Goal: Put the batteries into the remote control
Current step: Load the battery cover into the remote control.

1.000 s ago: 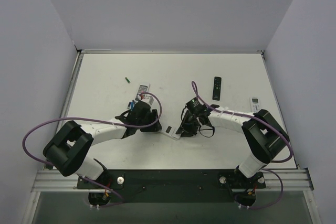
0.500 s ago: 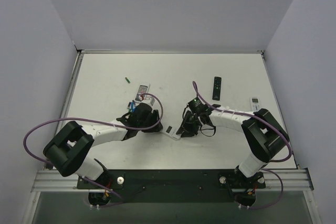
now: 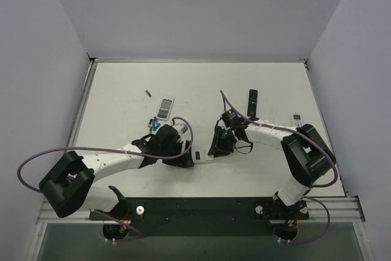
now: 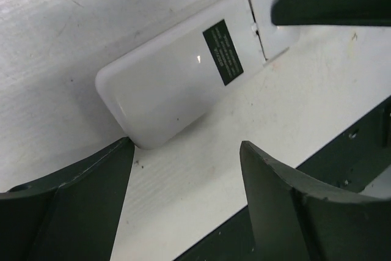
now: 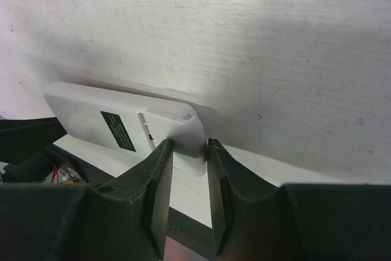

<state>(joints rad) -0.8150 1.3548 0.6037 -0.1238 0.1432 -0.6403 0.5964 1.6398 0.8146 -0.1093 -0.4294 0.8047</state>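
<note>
Remote control (image 4: 183, 84) lies back-up, one end pinched in the right end effector (image 5: 189, 151); left end effector (image 4: 186, 157) gapes wide just beside its opposite corner.

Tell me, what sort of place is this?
Likely a robot test cell: a white table boxed in by plain walls, with left arm and right arm bolted at its edge, both at the remote control.

The surface (image 3: 122, 90) is being overlooked from high above and behind the arm bases (image 3: 282, 229), which are being shown at the bottom edge. The left wrist view is being aimed down from very close, past the left pincer (image 4: 186, 151), onto the remote control (image 4: 177, 84). The right wrist view is being pointed from equally near, across the right pincer (image 5: 188, 151), at that remote's other end. Its white back is being shared by all three views.
</note>
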